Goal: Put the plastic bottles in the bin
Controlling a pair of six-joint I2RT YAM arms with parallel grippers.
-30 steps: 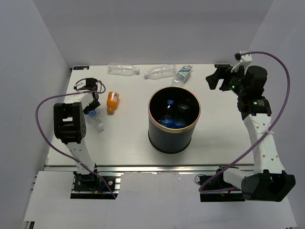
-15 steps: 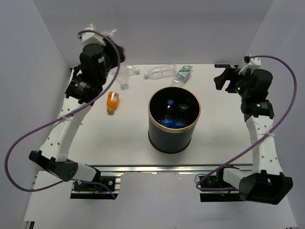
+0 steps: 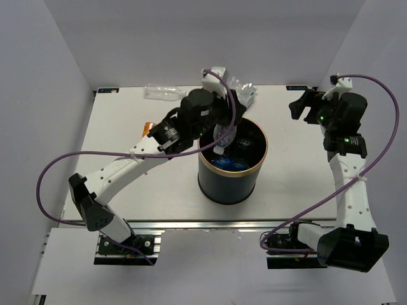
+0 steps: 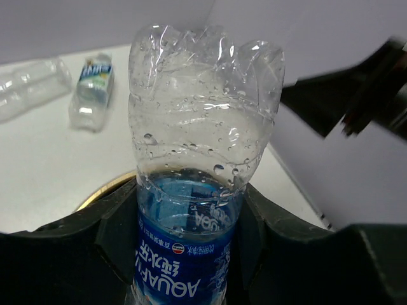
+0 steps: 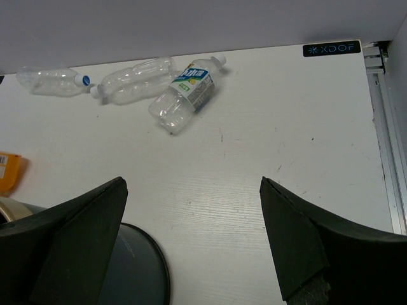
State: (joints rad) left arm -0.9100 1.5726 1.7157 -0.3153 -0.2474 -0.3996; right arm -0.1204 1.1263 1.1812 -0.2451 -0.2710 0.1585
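Observation:
My left gripper (image 3: 235, 105) is shut on a clear crinkly bottle with a blue label (image 4: 189, 190) and holds it over the open top of the dark bin (image 3: 262, 159). Several blue-capped bottles (image 3: 230, 162) lie inside the bin. My right gripper (image 3: 304, 108) is open and empty at the back right, above the table (image 5: 194, 241). On the table lie a green-white label bottle (image 5: 187, 90), two clear bottles (image 5: 130, 79) (image 5: 49, 80) and a short orange bottle (image 5: 9, 171), partly hidden in the top view (image 3: 148, 127).
The bin's gold rim (image 4: 102, 189) shows just under the held bottle. White walls close the table at the back and sides. A metal rail (image 5: 381, 127) runs along the table's right edge.
My left arm has swung from the back left to over the bin, carrying the blue-label bottle. The right arm has barely moved.

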